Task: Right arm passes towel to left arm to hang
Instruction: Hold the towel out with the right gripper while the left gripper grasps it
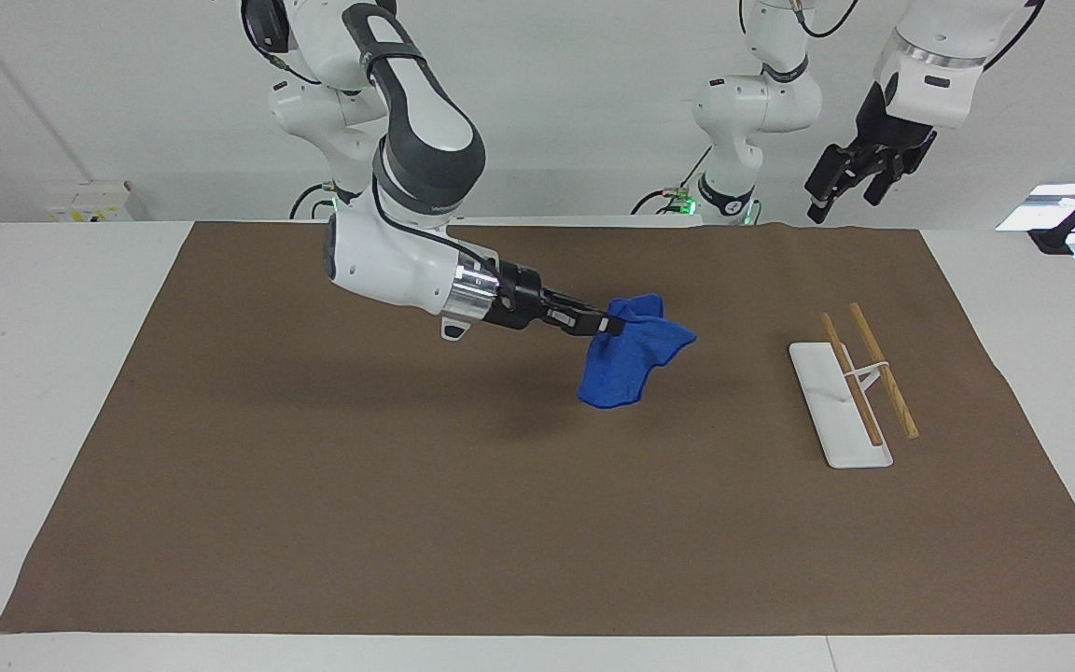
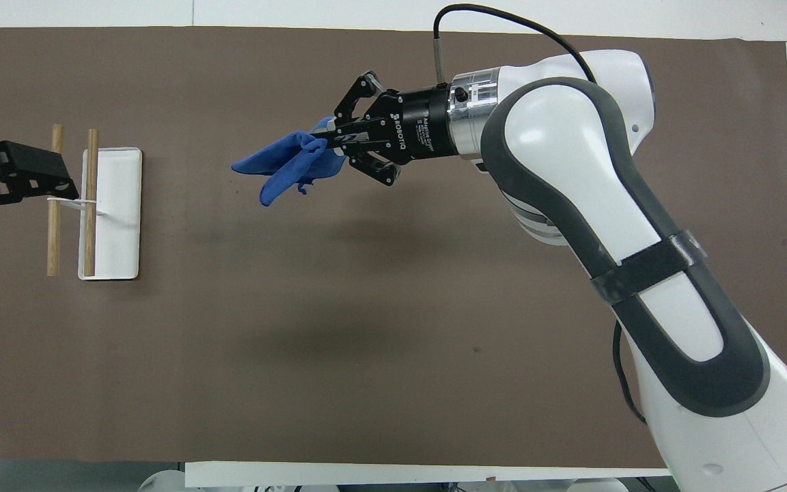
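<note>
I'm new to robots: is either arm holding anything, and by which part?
The right gripper pinches the blue towel by its upper edge; the rest hangs. The left gripper holds nothing.

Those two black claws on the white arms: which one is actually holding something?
The right gripper, over the middle of the brown mat: its jaws are shut on the blue towel, which hangs clear of the mat. The left gripper, raised high, is open and empty.

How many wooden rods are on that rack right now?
2. Both wooden rods lie side by side across the white rack toward the left arm's end: one over its base, the other just off its edge. None looks hidden.
</note>
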